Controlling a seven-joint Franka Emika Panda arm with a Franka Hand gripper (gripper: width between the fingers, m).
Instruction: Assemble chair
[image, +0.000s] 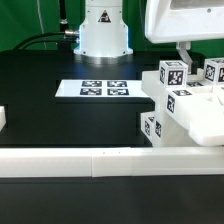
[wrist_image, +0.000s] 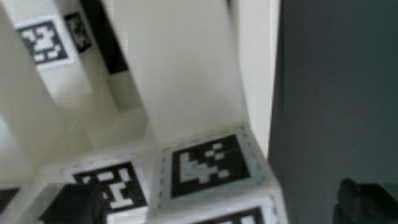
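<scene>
Robotics lab: black table (image: 60, 120), marker board (image: 103, 89), robot base (image: 104, 30).

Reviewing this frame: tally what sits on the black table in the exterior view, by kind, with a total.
Cluster of joined white chair pieces, individual parts not separable: 1
Marker board: 1
Long low white border wall: 1
Robot base: 1
Small white block at the exterior view's left edge: 1
Total: 5

We see even, bright overhead light in the exterior view; the white chair pieces (image: 185, 105) nearly blow out against the dark table (image: 40, 80), with soft shadows beneath them. The wrist view is blurred, its tags (wrist_image: 210, 165) soft-edged and grainy.
</scene>
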